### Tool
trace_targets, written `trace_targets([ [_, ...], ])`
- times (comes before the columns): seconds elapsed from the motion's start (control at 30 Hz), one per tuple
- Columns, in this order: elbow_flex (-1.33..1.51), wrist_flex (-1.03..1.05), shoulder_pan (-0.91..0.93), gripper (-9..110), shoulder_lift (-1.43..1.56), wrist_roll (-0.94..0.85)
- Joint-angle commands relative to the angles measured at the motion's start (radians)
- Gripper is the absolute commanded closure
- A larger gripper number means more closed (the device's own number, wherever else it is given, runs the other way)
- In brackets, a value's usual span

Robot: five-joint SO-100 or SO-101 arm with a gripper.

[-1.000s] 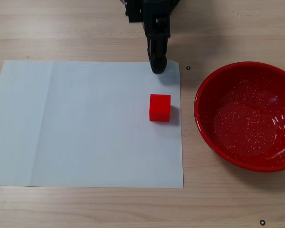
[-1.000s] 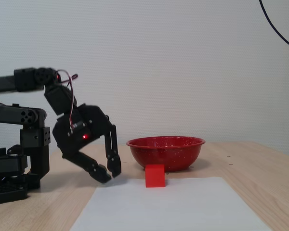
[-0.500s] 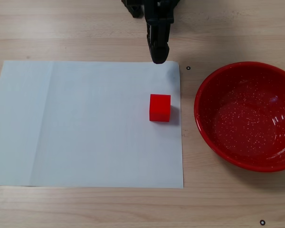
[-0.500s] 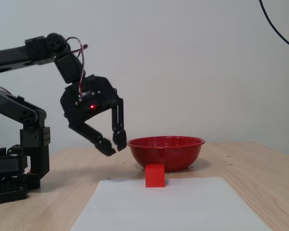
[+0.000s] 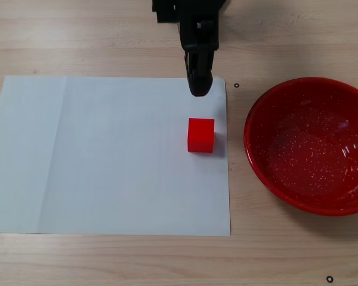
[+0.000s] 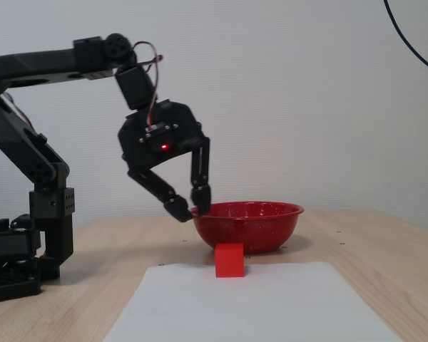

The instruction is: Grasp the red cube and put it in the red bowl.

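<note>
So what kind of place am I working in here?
Probably a hobby or lab test bench: a pale wooden tabletop against a bare white wall, with a white paper sheet, red cube and red bowl laid out.

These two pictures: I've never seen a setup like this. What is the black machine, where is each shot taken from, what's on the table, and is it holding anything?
The black machine is a small robot arm ending in a two-finger gripper. One fixed view looks straight down on the table; the other looks from the side at table height. On the wooden table lies a white sheet of paper with a small red cube near its right edge in the downward view. Beside the paper stands a large speckled red bowl, empty. The gripper hangs in the air short of the cube, fingers slightly apart, holding nothing.
</note>
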Motion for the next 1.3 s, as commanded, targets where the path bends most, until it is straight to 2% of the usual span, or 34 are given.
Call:
trace_targets([
  [0.0,-0.143,0.003,-0.012,96,-0.029,-0.021],
  [0.27,-0.321,0.083,-0.008,73,-0.195,-0.063],
  [0.57,-0.345,0.064,0.005,48,-0.276,-0.067],
  [0.9,-0.410,0.011,0.026,39,-0.436,-0.083],
  [1.27,-0.505,-0.017,0.029,38,-0.560,-0.095],
])
